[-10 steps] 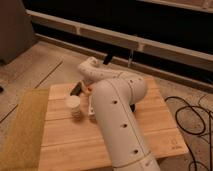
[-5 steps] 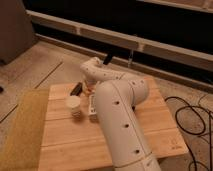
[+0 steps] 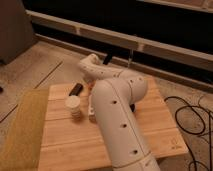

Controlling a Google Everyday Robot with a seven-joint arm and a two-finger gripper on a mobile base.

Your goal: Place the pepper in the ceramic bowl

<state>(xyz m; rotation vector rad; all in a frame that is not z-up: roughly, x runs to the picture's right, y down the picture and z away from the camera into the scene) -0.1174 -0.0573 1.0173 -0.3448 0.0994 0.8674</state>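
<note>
Fingers hidden behind arm [image 3: 116,107]; pepper [image 3: 89,86] just below wrist [image 3: 90,66].

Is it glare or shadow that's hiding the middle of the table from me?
Camera view: neither; the light is warm, dim and even on the wooden table, with no glare. The white arm itself covers the middle, and the gripper is out of sight behind it. The background above is near black.

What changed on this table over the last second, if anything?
The arm's wrist rose slightly. The arm keeps nearly the same bent pose over the wooden table, with its end effector low beside the white cup and mostly hidden behind the arm. The cup and the dark block sit where they were.
</note>
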